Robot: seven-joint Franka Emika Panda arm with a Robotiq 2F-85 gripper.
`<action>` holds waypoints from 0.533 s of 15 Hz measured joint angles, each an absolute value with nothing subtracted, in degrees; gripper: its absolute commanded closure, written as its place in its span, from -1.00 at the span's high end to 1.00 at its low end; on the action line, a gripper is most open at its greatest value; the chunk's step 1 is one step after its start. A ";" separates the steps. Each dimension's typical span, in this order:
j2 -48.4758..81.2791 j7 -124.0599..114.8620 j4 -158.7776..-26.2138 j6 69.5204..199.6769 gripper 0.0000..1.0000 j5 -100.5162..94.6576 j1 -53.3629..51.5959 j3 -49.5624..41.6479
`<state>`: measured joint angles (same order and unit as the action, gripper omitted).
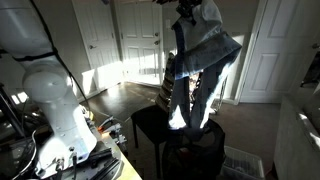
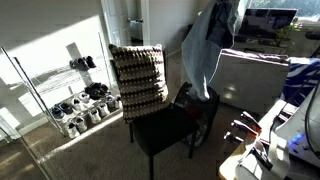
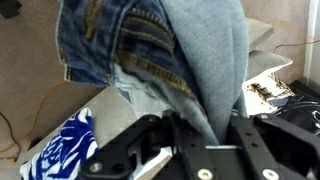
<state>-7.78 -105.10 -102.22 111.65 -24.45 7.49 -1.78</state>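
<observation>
A pair of blue jeans (image 1: pixel 203 68) hangs full length from my gripper (image 1: pixel 188 9), which is raised near the top of the first exterior view and out of frame above the second. The jeans' lower end reaches down to a black mesh hamper beside a black chair (image 1: pixel 150 124). From another angle the jeans (image 2: pixel 206 48) dangle beside the chair (image 2: pixel 166 130), against whose back leans a checked cushion (image 2: pixel 137 78). In the wrist view the denim (image 3: pixel 150 40) fills the upper middle of the frame and its grey inner side is pinched between the black fingers (image 3: pixel 150 142) of my gripper (image 3: pixel 206 126), which is shut on it.
The arm's white base (image 1: pixel 52 105) stands at one side on a cluttered table. A shoe rack (image 2: pixel 82 96) lines the sunlit wall and white doors (image 1: pixel 140 38) stand behind. A white box (image 2: pixel 252 76) is beyond the chair. A blue and white cloth (image 3: pixel 60 152) lies below.
</observation>
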 measured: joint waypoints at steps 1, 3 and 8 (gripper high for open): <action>-7.78 -105.92 -102.22 111.14 -0.88 -25.27 7.47 -1.70; -7.78 -106.97 -102.18 109.83 -0.88 -26.43 7.43 -1.50; -7.79 -107.30 -102.04 107.20 -0.02 -27.34 7.32 -1.14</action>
<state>-7.79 -107.30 -102.04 107.20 -27.34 7.32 -1.14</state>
